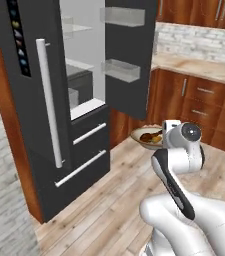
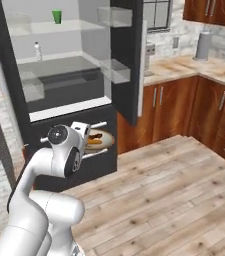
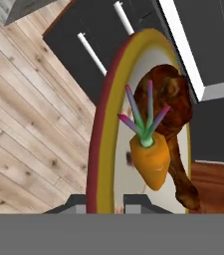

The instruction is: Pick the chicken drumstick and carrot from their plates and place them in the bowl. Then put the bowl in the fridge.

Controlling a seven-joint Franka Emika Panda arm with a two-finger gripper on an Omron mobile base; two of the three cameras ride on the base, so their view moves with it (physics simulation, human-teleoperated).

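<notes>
1. The jaws are clamped on the rim of the bowl; in the hand view the two dark fingertips stand at either side of that rim, close together.
2. The gripper holds the bowl in the air above the wooden floor, in front of the fridge, whose upper door stands open.
3. Inside the bowl lie the carrot and the chicken drumstick, touching, with the carrot's green and purple top lying over the drumstick.
4. The right base view shows the fridge's pale interior: glass shelves, a green cup on the top shelf and a small bottle below it. The left base view shows the long silver handle and the lower drawers instead.
5. In both base views the arm's white wrist covers part of the bowl, so the food shows as small brown and orange patches. The hand view shows the bowl's far rim.
</notes>
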